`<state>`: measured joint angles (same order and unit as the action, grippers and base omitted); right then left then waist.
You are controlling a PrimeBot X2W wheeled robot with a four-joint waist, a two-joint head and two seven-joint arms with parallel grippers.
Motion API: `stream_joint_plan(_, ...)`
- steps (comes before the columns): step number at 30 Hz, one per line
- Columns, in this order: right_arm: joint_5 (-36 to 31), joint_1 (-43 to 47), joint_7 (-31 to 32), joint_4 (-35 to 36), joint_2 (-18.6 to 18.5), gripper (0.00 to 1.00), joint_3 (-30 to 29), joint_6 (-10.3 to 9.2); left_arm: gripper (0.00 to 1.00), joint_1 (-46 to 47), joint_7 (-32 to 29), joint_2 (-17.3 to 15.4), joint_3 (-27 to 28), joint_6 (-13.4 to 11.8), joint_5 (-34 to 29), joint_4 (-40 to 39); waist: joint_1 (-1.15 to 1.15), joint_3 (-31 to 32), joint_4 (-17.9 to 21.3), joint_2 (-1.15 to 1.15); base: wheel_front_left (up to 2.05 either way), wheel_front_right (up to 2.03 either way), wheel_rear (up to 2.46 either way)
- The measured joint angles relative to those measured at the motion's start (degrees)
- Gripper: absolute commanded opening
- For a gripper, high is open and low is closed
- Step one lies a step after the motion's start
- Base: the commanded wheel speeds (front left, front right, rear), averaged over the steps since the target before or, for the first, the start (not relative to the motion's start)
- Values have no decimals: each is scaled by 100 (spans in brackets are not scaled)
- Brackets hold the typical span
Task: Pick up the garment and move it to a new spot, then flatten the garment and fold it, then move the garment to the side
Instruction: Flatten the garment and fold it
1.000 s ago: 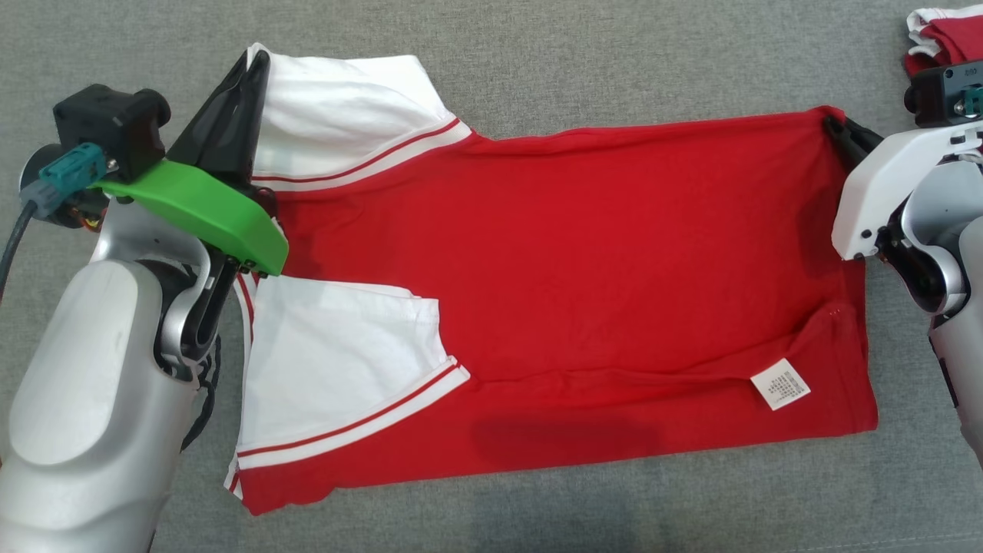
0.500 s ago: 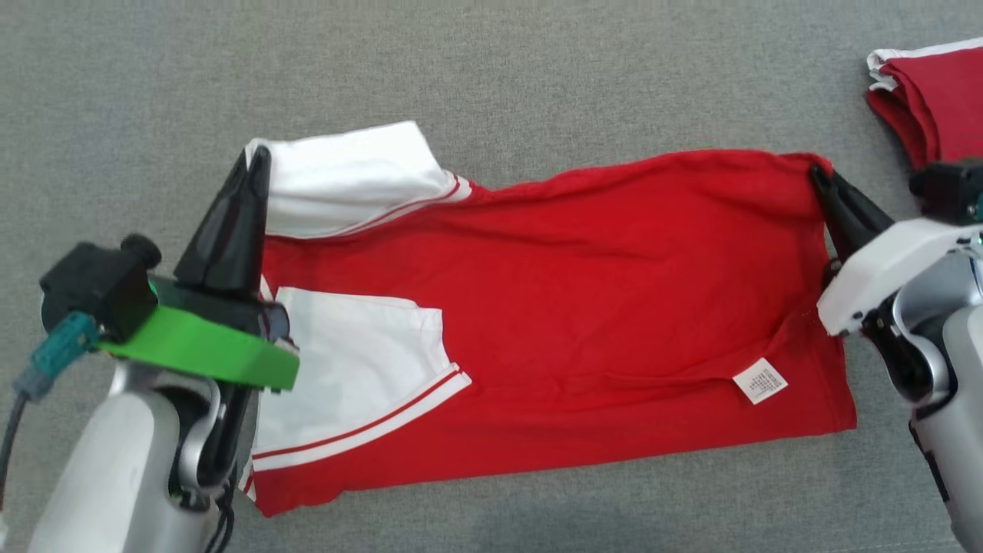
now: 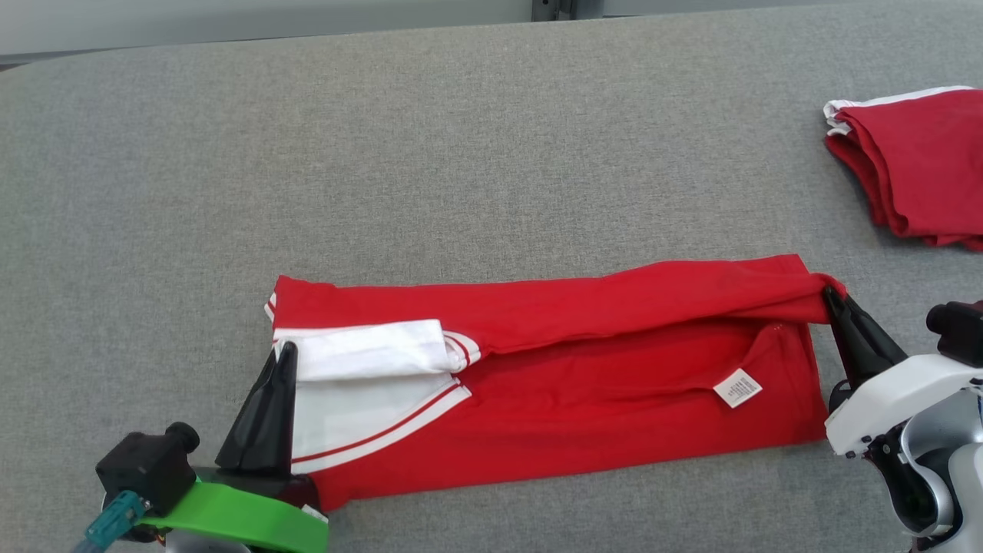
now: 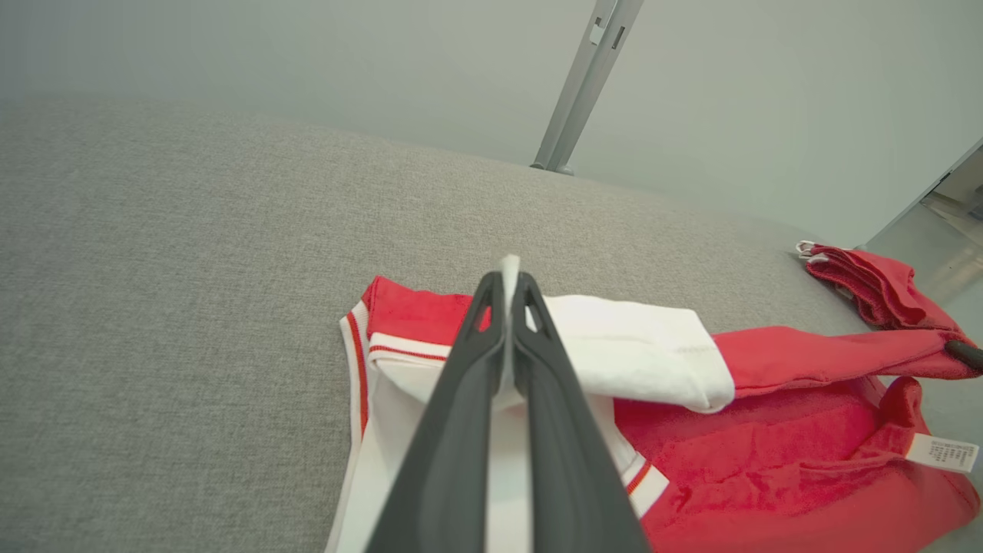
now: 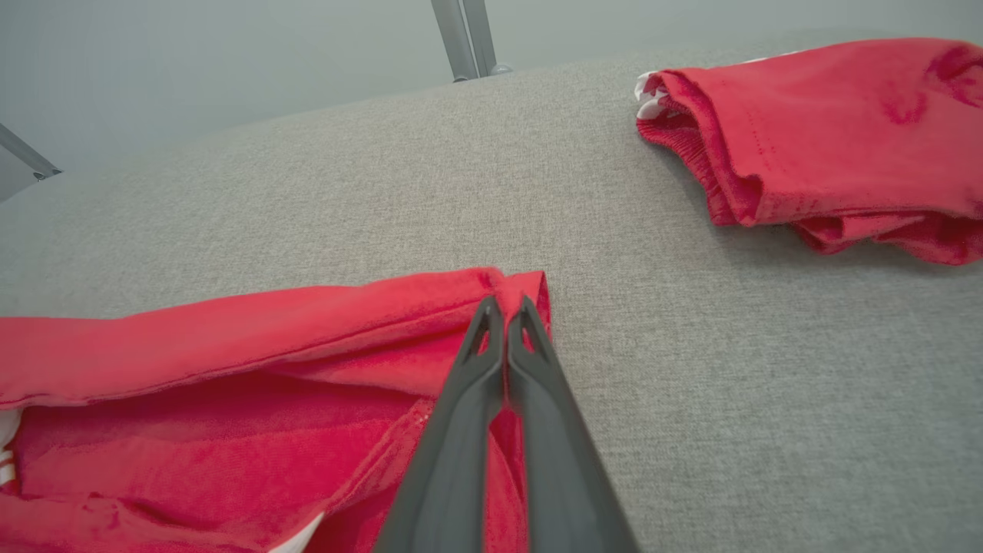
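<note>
Two grips: left gripper (image 3: 286, 352) is clamping shut on a white sleeve (image 3: 369, 355), right gripper (image 3: 832, 297) on the hem (image 3: 810, 286), of the red cotton shirt (image 3: 614, 392) lying on the grey fabric table (image 3: 461, 153) near the robot; probably holding that edge up for a lengthwise fold.

L gripper (image 4: 507, 284) clamped on white sleeve (image 4: 637, 346), red garment (image 4: 768, 476) on grey table (image 4: 192, 253), 2nd red garment (image 4: 875, 292) far R
</note>
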<state>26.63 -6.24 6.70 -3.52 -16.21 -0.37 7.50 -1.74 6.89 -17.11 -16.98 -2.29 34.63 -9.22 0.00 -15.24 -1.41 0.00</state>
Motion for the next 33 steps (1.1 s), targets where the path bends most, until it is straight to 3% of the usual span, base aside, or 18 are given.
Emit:
stream_joint_plan(5, -88, 129, 29, -1, 85, 0, -42, 0, 0, -120, 25, 54, -94, 23, 53, 277, 0, 85, 42, 0, 0, 0, 0)
stream_joint_plan(7, -164, 132, 32, -38, 138, 38, -62, 0, 3, -148, 24, 71, -159, 51, 54, 426, 0, 111, 59, 0, 0, 0, 0)
stream_joint_plan(9, -172, 153, -3, -53, 191, 100, -131, 0, 43, -219, 22, 104, -174, 77, 129, 527, 0, 134, 72, 0, 0, 0, 0)
stream_joint_plan(10, -183, 197, -20, -53, 213, 100, -168, 1, 89, -275, 23, 109, -188, 87, 142, 561, 0, 148, 79, 0, 0, 0, 0)
stream_joint_plan(11, -189, 253, -38, -47, 242, 100, -221, 0, 100, -322, 40, 108, -177, 83, 144, 576, 0, 158, 84, 0, 0, 0, 0)
stream_joint_plan(24, -281, 825, -164, 323, 580, 100, -1222, -1, 100, -500, 526, 182, -118, 77, 59, 308, 0, 385, 74, 0, 0, 0, 0)
stream_joint_plan(33, -416, 194, 192, -200, 664, 100, -839, -1, 100, -285, 597, 286, -248, 19, -171, 535, 0, 485, 37, 0, 0, 0, 0)
